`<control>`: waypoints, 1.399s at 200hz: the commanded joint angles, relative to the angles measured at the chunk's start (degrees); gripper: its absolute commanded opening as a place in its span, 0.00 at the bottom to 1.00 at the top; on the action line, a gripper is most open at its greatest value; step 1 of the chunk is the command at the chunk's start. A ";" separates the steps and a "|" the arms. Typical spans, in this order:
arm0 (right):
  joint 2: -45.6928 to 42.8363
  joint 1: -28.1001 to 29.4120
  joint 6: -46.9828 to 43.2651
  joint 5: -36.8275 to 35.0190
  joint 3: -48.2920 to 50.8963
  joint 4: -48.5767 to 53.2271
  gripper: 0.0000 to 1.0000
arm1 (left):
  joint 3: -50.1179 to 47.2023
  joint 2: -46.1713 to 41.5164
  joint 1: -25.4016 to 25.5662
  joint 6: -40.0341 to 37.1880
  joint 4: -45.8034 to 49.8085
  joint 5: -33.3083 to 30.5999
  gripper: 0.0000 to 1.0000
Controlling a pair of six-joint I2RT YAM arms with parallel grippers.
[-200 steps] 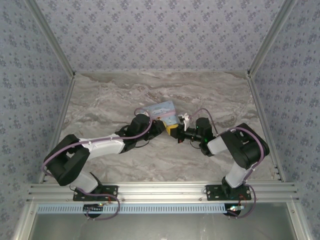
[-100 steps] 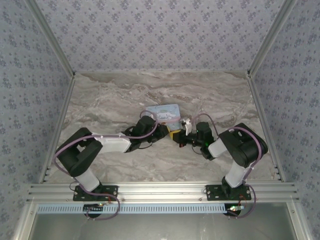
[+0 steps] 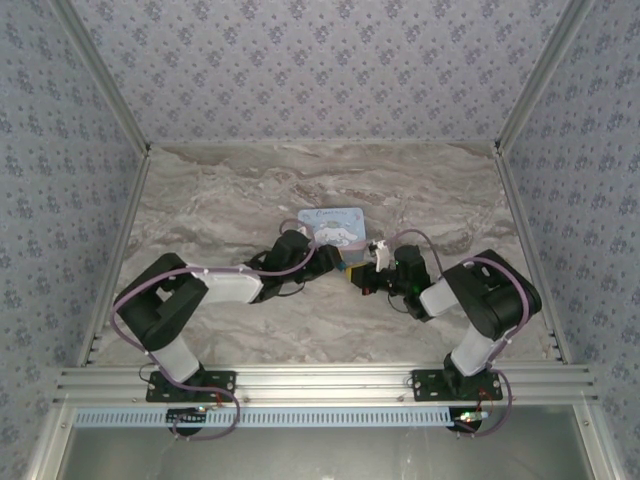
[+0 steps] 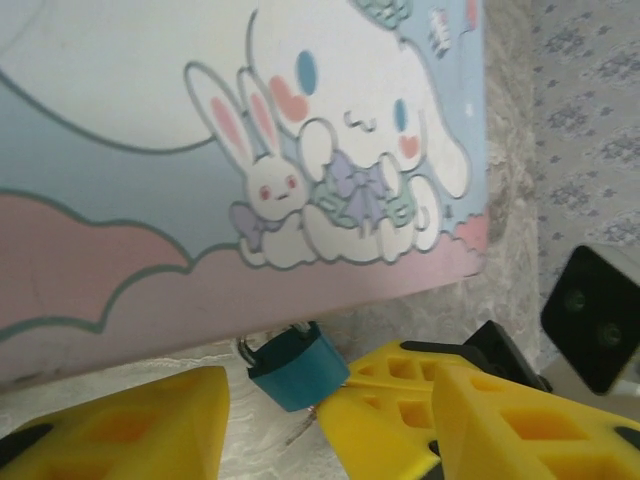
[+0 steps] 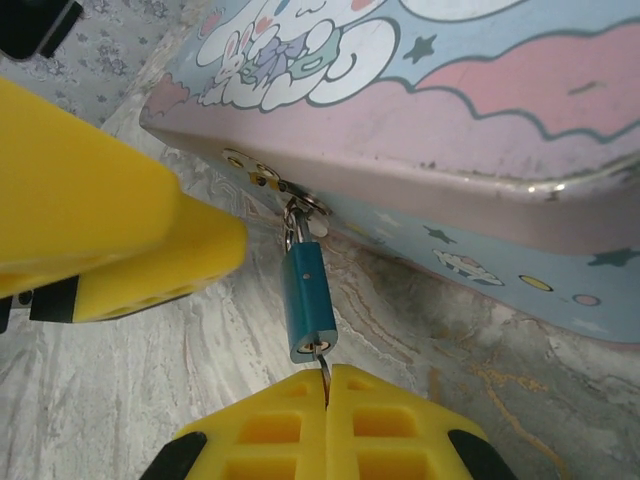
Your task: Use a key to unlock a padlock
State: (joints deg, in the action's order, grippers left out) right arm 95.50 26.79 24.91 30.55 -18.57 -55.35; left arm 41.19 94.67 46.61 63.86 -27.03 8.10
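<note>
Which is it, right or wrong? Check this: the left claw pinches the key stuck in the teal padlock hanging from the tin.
Wrong on the arm: it is the right claw that pinches the key. The right wrist view shows it shut on the key, which is stuck in the teal padlock hanging from the tin.

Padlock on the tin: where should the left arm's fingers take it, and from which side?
I'd pinch the padlock mid-body across its teal sides, coming from the open side, away from the tin. Its shackle end hangs on the tin's hasp and its keyhole end holds the key, pinched in the right fingers, so only the middle is free.
</note>
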 commanded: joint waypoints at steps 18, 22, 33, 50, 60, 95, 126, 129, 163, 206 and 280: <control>-5.49 2.50 4.43 -3.58 1.07 5.69 0.00 | -4.00 -5.94 -0.11 -1.01 -2.42 -2.24 0.59; -6.10 2.90 4.93 -4.08 1.19 6.14 0.00 | -4.41 -6.23 -0.10 -1.01 -2.81 -2.35 0.59; -7.72 4.06 6.15 -5.30 1.42 7.27 0.00 | -5.38 -7.15 -0.03 -1.10 -3.52 -2.53 0.59; -9.56 6.24 8.44 -7.42 1.26 9.12 0.00 | -6.81 -7.75 -0.10 -0.61 -5.71 -2.56 0.59; -10.22 7.60 10.29 -8.44 0.81 9.83 0.00 | -7.46 -7.58 -0.09 0.02 -7.11 -2.40 0.57; -10.32 11.47 15.70 -11.75 -0.93 10.02 0.00 | -8.72 -6.41 0.00 2.55 -10.14 -2.29 0.51; -9.80 12.16 17.34 -14.93 -1.90 9.35 0.00 | -9.88 -6.51 0.03 3.86 -10.31 -3.43 0.48; -9.67 12.24 17.37 -14.90 -2.05 9.24 0.00 | -9.97 -6.58 0.00 3.90 -10.12 -3.48 0.47; -8.35 12.91 18.03 -15.06 -3.04 8.34 0.00 | -10.94 -7.37 0.07 4.66 -8.69 -4.55 0.46; -5.79 13.92 19.17 -14.90 -3.99 6.86 0.00 | -12.61 -8.89 0.91 6.70 -7.01 -6.19 0.46; -2.52 16.05 21.59 -15.19 -6.03 5.17 0.00 | -13.36 -7.13 1.73 9.77 -9.30 -6.67 0.45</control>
State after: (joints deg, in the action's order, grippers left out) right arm 92.29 41.95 44.84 16.01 -23.20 -47.35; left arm 28.47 87.48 48.01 72.01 -34.59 3.05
